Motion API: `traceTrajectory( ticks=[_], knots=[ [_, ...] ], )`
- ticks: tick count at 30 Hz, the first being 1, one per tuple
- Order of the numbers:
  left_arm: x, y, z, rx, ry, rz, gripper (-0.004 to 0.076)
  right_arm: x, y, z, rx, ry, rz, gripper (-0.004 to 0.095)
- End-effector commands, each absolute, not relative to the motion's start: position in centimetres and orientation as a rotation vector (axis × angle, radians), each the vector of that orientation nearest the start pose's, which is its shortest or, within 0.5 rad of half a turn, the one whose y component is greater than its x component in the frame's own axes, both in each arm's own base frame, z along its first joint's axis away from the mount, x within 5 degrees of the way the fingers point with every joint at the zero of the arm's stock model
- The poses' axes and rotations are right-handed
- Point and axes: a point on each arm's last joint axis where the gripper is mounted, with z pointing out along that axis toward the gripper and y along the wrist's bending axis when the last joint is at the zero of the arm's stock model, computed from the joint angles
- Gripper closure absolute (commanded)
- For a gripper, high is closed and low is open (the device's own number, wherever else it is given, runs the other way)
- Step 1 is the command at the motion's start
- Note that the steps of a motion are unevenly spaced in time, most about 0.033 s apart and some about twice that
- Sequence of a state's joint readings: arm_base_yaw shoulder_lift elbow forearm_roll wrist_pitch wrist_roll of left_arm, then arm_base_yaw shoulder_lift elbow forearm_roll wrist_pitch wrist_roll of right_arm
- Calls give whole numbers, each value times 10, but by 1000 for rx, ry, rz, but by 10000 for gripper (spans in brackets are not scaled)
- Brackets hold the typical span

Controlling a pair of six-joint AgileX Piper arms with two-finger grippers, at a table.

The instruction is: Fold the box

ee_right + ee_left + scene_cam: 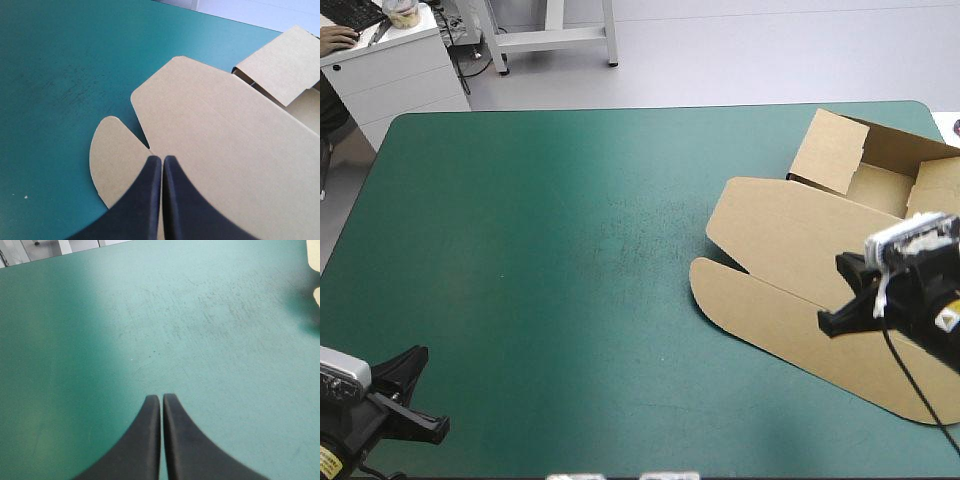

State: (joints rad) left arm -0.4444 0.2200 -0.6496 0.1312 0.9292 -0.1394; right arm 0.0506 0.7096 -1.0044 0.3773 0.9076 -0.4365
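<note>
**A:** Start at the left. What's the left gripper (pixel 161 399) doing?

**B:** It sits in the lower left corner of the high view, its black fingers pressed together with nothing between them. Under it there is only bare teal-green counter (pixel 570 260).

**A:** And the box (pixel 790 240)?

**B:** It takes up the right side of the frame, from the upper right corner down to the lower right. I'd call the task partly done. The tray (pixel 880 188) in the upper right has its walls raised, one tall wall (pixel 830 150) standing on its left side. The lid (pixel 775 215) and the strip with rounded ends (pixel 760 300) beyond it lie flat on the counter, so that half looks unworked.

**A:** Which way does it point?

**B:** It unfolds from the tray toward the lower left, where the strip's free edge faces. The lid's long axis runs diagonally, from mid-frame down to the lower right.

**A:** The right gripper (pixel 162 159)?

**B:** It is at the right edge, above the strip, with its fingers together in a pointed arch and nothing held.
</note>
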Motion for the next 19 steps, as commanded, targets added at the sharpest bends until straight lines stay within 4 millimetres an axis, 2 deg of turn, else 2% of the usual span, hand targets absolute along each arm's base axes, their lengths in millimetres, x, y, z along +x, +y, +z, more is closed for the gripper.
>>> traceTrajectory(
  ticks=[1, 4, 9, 19],
  knots=[
    [22, 0, 334, 293, 1819, -258, 727, 90, 29, 396, -389, 1868, 182, 913],
    [18, 1, 326, 288, 1764, -268, 727, 76, 27, 372, -365, 1844, 173, 913],
    [16, 2, 313, 286, 1725, -278, 727, 64, 25, 343, -306, 1844, 199, 913],
    [20, 1, 295, 300, 1763, -249, 727, 43, 22, 308, -291, 1786, 165, 913]
  ],
)
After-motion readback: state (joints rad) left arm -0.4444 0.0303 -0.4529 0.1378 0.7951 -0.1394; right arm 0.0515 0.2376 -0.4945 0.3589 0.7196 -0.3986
